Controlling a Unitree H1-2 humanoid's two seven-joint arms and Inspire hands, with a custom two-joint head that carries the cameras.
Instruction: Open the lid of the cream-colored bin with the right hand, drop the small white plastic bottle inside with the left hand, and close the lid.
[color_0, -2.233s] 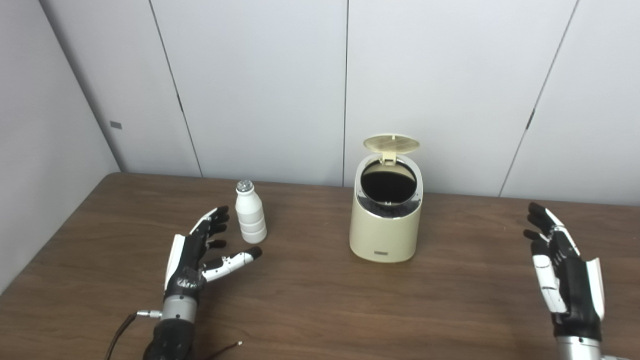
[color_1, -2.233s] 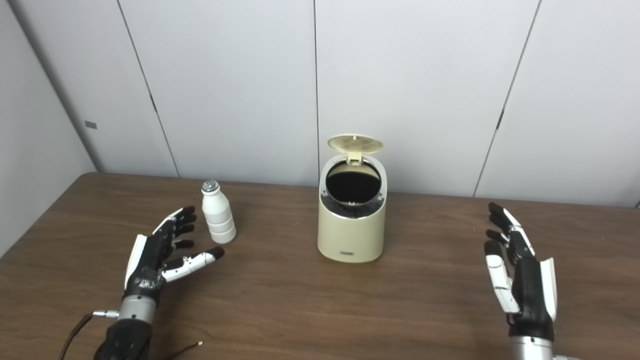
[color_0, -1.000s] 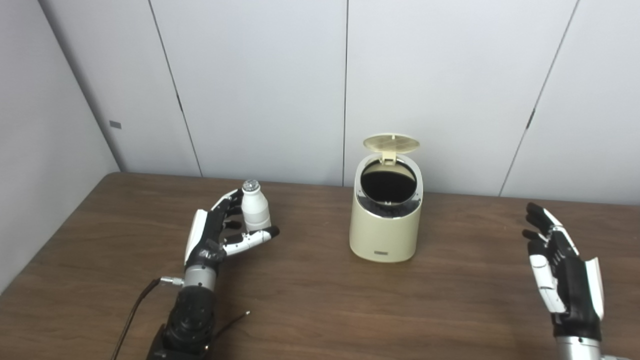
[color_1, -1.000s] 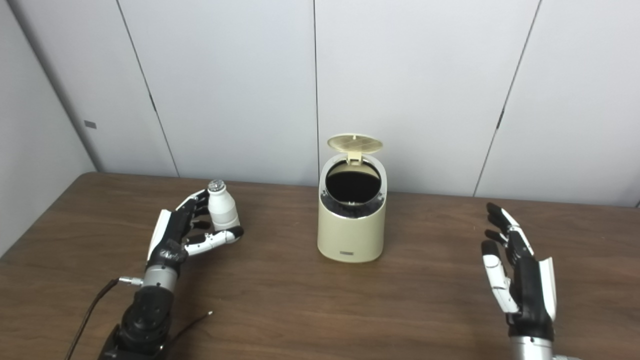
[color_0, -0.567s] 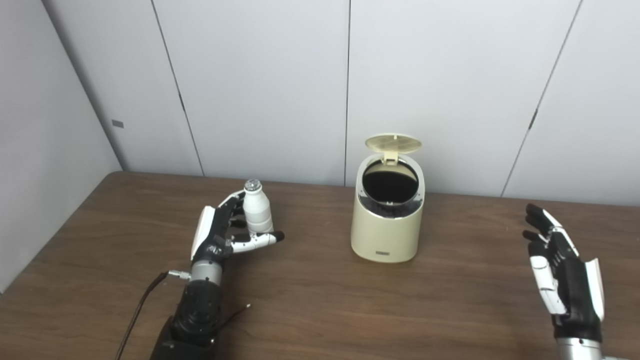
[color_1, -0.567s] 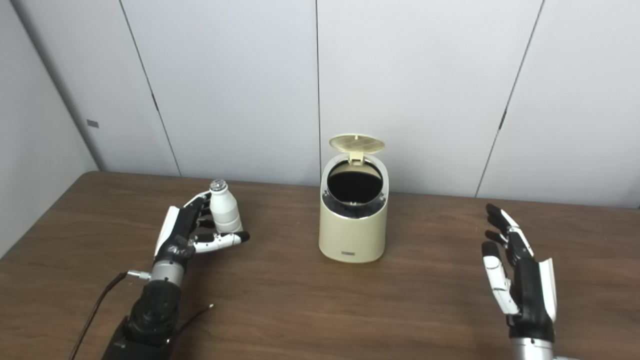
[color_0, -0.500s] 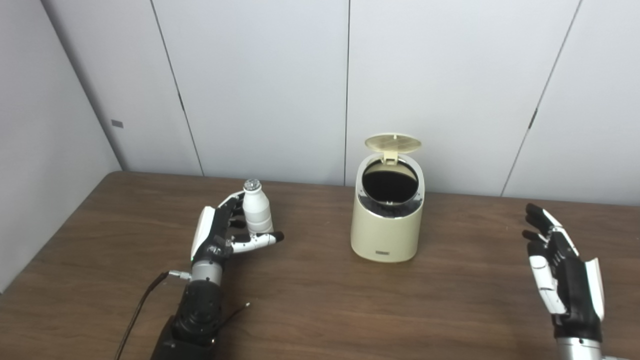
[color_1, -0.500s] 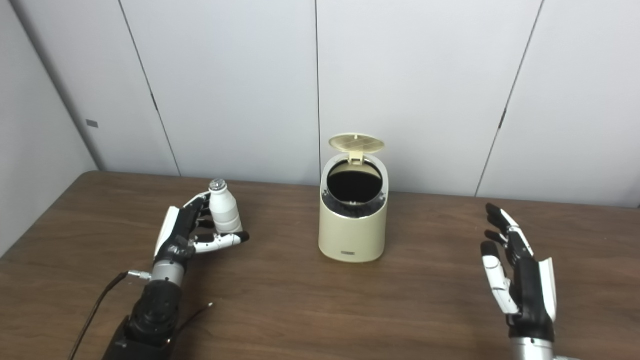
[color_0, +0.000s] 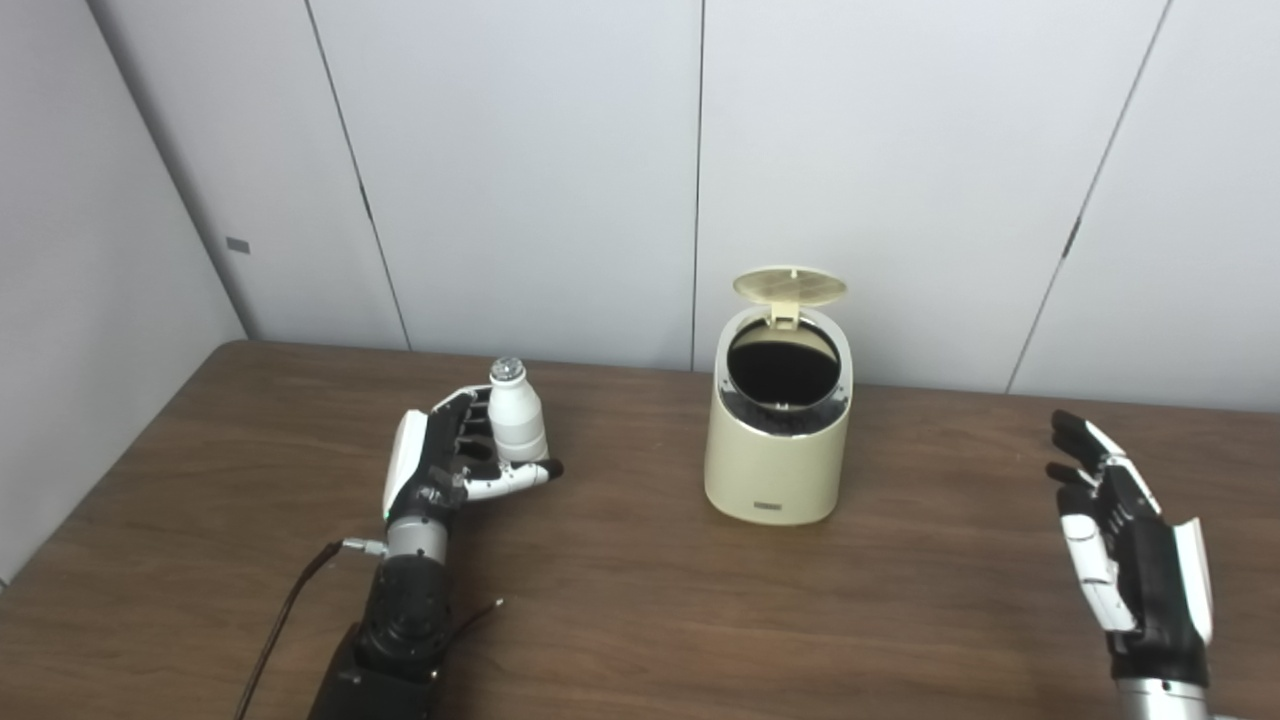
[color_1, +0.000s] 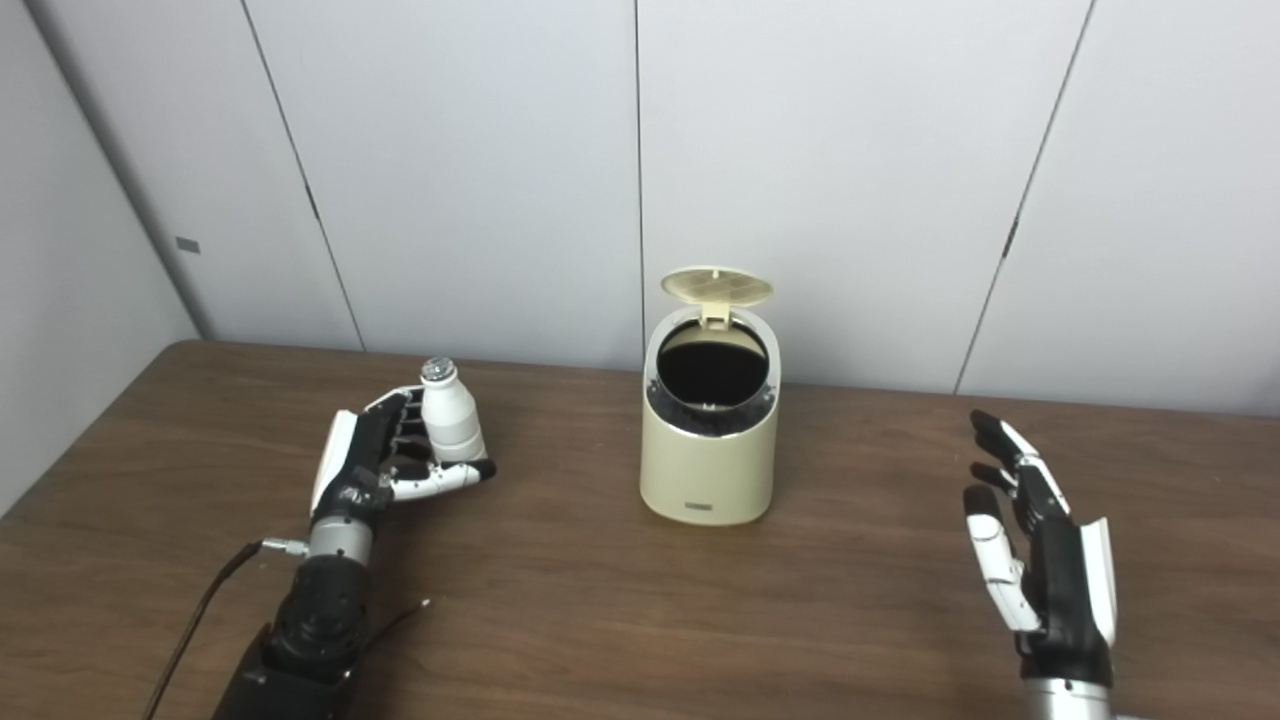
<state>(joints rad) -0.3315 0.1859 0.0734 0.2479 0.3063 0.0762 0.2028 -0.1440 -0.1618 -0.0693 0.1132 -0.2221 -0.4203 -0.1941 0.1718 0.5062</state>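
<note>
Setting: lab or test room | bare grey wall panels (color_0: 520, 170) (seams visible) | wood-grain table (color_0: 640, 600)

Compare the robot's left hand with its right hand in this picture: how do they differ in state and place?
The left hand curls around the small white plastic bottle; the right hand holds nothing, its fingers spread. The left hand sits left of the cream-colored bin; the right hand waits far to its right. Both are black and white.

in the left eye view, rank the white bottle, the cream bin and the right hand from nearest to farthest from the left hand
1. small white plastic bottle: upright, with the left hand curled around it, fingers against its side.
2. cream-colored bin: mid-table, to that hand's right, lid open.
3. right hand: open, at the table's far right edge.
</note>
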